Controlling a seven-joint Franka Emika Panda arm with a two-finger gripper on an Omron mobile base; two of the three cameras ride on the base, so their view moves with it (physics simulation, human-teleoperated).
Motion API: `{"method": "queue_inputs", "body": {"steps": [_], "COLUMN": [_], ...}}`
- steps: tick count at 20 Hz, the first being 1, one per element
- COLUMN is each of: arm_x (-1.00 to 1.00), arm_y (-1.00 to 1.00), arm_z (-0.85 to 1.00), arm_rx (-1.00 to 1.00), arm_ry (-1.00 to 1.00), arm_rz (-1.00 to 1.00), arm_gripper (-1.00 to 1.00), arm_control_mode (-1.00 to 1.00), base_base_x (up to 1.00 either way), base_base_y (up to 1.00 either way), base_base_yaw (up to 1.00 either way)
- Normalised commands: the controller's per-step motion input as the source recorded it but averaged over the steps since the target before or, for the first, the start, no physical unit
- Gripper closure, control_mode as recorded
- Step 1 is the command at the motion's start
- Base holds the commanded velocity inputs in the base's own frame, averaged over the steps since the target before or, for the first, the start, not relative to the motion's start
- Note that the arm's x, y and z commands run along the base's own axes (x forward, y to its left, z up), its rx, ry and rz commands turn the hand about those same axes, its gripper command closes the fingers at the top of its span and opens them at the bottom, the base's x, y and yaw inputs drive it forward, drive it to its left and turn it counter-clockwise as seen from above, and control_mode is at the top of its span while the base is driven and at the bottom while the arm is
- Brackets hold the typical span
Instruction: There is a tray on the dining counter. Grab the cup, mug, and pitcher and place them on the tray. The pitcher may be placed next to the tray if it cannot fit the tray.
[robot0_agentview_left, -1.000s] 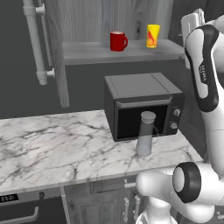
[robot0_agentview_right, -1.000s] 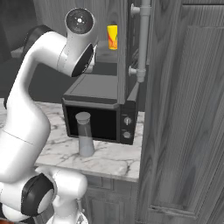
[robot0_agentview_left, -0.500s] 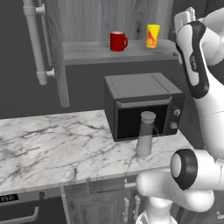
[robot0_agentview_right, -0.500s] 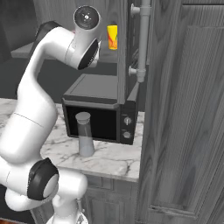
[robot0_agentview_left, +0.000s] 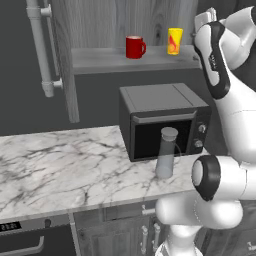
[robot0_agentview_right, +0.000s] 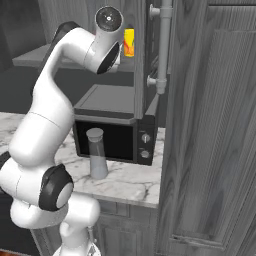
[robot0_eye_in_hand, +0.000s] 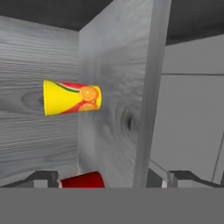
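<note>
Drinkware counts out as three pieces: one small yellow handleless cup (robot0_agentview_left: 174, 41) printed with a red-orange fruit picture, one glossy red mug (robot0_agentview_left: 134, 47) with a loop handle, and one tall translucent pale grey pitcher (robot0_agentview_left: 166, 153) with a rounded lid. One black microwave (robot0_agentview_left: 162, 120) sits on the grey-veined white marble bench (robot0_agentview_left: 60, 165), with two round knobs on its right panel; no lettering on it can be read. The cup and mug stand apart on one grey wooden shelf (robot0_agentview_left: 100, 59) above the microwave, the mug at about 9 o'clock of the cup. The pitcher stands upright on the bench just in front of the microwave door.

In the hand view the scene is rolled sideways: the cup's print shows orange slices with a green stripe, no words legible, and the mug shows at the lower edge. The hand (robot0_eye_in_hand: 109, 178) has its two dark fingertips (robot0_eye_in_hand: 42, 177) set wide apart with nothing between them, short of the shelf. One white robot arm (robot0_agentview_right: 55, 125) reaches up toward the shelf, its upper part near the cup.
</note>
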Motion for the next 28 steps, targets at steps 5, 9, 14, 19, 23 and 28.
{"method": "queue_inputs", "body": {"steps": [5,9,14,19,23,28], "arm_x": [0.41,0.41,0.39,0.34,0.29,0.28], "arm_y": [-0.10,-0.07,-0.01,-0.04,-0.10,-0.05], "arm_z": [0.00,0.00,0.00,0.00,0.00,0.01], "arm_rx": [0.00,0.01,0.00,0.00,0.00,0.00], "arm_ry": [0.00,-0.01,-0.01,0.00,0.00,0.00], "arm_rz": [-0.01,-0.01,0.00,0.00,0.00,0.00], "arm_gripper": [-1.00,-1.00,-1.00,-1.00,-1.00,-1.00], "arm_control_mode": [-1.00,-1.00,-1.00,-1.00,-1.00,-1.00], "base_base_x": [0.00,0.00,0.00,0.00,0.00,0.00], "base_base_y": [0.00,0.00,0.00,0.00,0.00,0.00], "base_base_yaw": [0.00,0.00,0.00,0.00,0.00,0.00]}}
